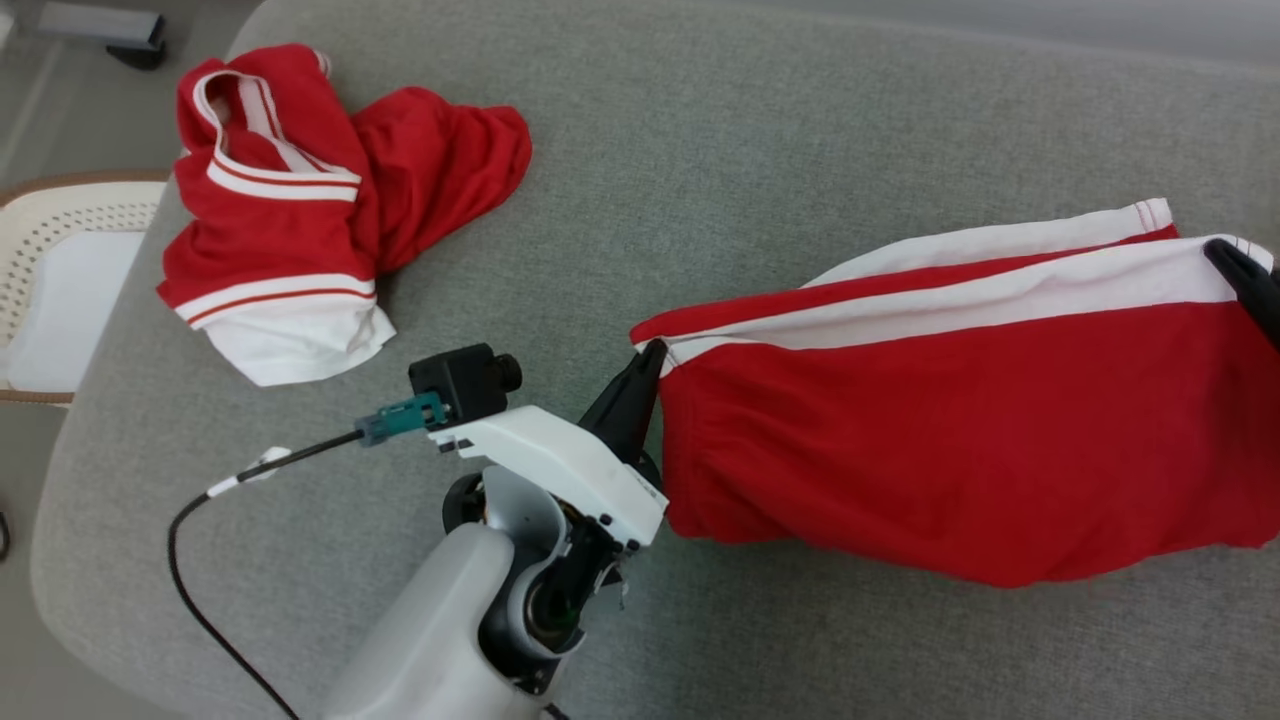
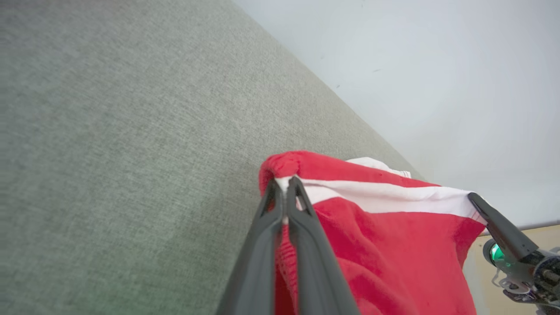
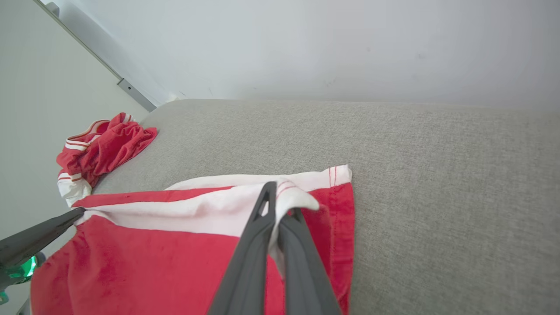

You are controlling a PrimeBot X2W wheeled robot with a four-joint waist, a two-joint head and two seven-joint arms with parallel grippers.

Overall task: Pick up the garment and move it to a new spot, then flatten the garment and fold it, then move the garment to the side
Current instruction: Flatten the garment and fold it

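Note:
The garment (image 1: pixel 950 440) is a pair of red shorts with a white side stripe, stretched between both grippers over the grey cushion (image 1: pixel 700 150). My left gripper (image 1: pixel 650 355) is shut on its left corner by the waistband; the left wrist view shows the fingers pinching the white-striped edge (image 2: pixel 285 183). My right gripper (image 1: pixel 1225 255) is shut on the opposite, hemmed corner at the far right; in the right wrist view its fingers (image 3: pixel 262 227) clamp a white fold of the garment (image 3: pixel 175 262). The lower part of the cloth sags onto the cushion.
A second red and white garment (image 1: pixel 300 210) lies crumpled at the cushion's far left corner, also seen as a heap (image 3: pixel 98 146) in the right wrist view. A cream perforated chair (image 1: pixel 60 270) stands off the left edge. A black cable (image 1: pixel 200 560) trails from the left arm.

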